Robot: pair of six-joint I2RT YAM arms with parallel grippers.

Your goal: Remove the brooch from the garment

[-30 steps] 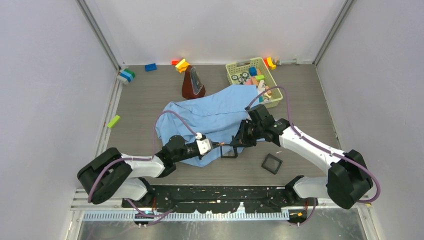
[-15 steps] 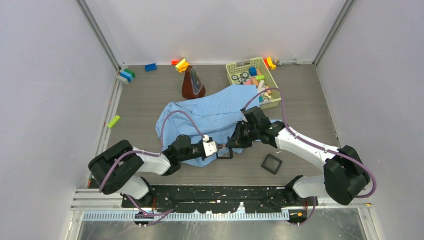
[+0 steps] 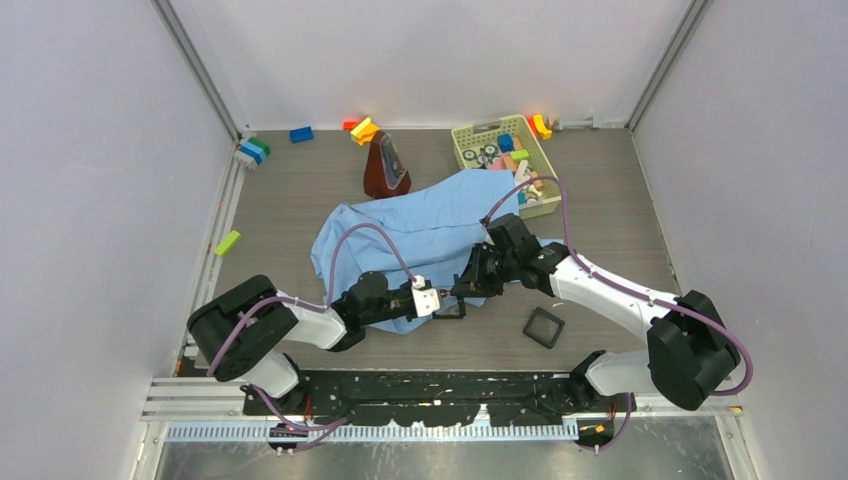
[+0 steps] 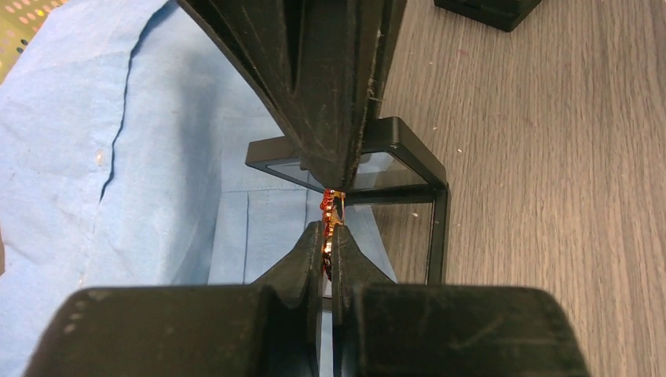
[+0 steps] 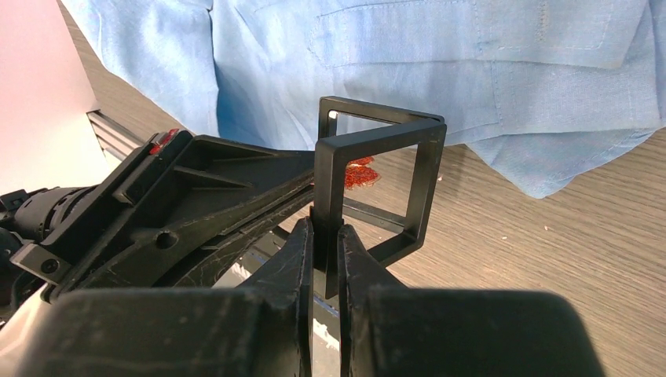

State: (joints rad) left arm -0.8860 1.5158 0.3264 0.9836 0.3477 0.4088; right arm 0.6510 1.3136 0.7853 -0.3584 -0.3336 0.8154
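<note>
The light-blue garment [image 3: 420, 225] lies spread in the middle of the table and also shows in the left wrist view [image 4: 94, 157] and the right wrist view [image 5: 440, 63]. My left gripper [image 3: 438, 298] [image 4: 330, 232] is shut on a small red-and-gold brooch [image 4: 328, 210], held off the cloth at the garment's near hem. The brooch [image 5: 360, 174] shows through an open black square case [image 5: 424, 173] with clear panes. My right gripper [image 3: 463, 289] [image 5: 323, 228] is shut on that case's edge [image 4: 408, 153]. The two grippers' tips nearly meet at the case [image 3: 452, 311].
A second black square case part [image 3: 544, 327] lies on the wood to the right. A brown metronome [image 3: 385, 167] stands behind the garment. A green basket [image 3: 485, 125] of toys sits at the back right. Coloured blocks [image 3: 301, 134] lie along the back, and a green block [image 3: 227, 243] lies on the left.
My left gripper has moved slightly down with the brooch, still at the case. My right gripper has shifted slightly left with the case.
</note>
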